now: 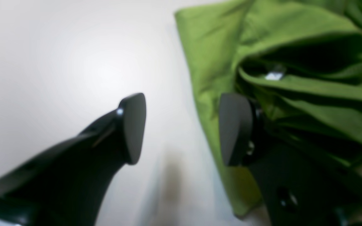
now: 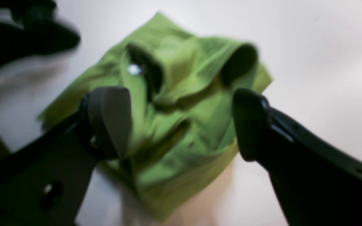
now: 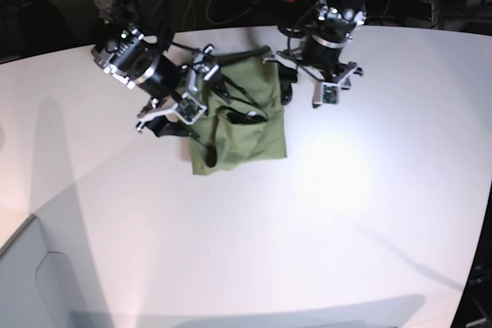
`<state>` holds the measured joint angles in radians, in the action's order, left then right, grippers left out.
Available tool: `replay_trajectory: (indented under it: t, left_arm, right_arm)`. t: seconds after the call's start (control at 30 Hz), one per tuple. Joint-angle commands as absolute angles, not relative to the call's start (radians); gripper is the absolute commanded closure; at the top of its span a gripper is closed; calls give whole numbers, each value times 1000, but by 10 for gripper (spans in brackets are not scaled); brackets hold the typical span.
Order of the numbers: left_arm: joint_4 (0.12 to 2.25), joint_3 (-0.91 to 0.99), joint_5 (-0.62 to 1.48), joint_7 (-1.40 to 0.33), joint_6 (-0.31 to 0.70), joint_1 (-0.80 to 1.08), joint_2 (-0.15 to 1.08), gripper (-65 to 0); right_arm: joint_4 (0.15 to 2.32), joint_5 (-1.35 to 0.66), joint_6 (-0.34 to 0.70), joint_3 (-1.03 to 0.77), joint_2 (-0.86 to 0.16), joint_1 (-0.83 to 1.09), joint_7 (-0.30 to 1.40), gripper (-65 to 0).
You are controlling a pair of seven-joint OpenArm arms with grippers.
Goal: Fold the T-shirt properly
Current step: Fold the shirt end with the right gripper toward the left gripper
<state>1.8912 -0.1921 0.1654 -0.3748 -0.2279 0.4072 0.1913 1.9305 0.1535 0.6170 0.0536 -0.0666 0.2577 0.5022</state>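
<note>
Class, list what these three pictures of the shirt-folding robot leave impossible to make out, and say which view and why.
- T-shirt, base view: sleeves and neckline are lost in the bunched folds.
- Small white patch inside a fold, left wrist view: too blurred to identify.
- T-shirt's right part, left wrist view: cut off by the frame edge.
- Right gripper, right wrist view: blurred; contact with the cloth is unclear.

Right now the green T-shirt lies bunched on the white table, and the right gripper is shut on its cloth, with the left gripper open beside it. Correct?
Not quite. The right gripper is open, holding nothing; the right wrist view shows its jaws spread above the T-shirt. The rest stands: bunched on the table, left gripper open beside it.
</note>
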Motion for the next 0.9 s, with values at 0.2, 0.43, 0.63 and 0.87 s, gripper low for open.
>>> replay_trajectory:
  t: [0.2,0.43,0.63,0.87]
  left_arm:
    - [1925,-39,163,-351,-225,410,188,-356]
    - [1925,15,163,-351,-223,410,185,-355]
    - [1928,16,163,-351,-223,417,185,-355]
    - [1929,31,163,-351,-223,420,182,-354]
  right_arm:
    - [1948,136,625,54,-59,292,475,-484]
    - [1920,137,625,102,-61,298,475,-208]
    - [1920,139,625,104,-58,298,475,0]
    - [1959,136,673,147,-64,308,475,-2]
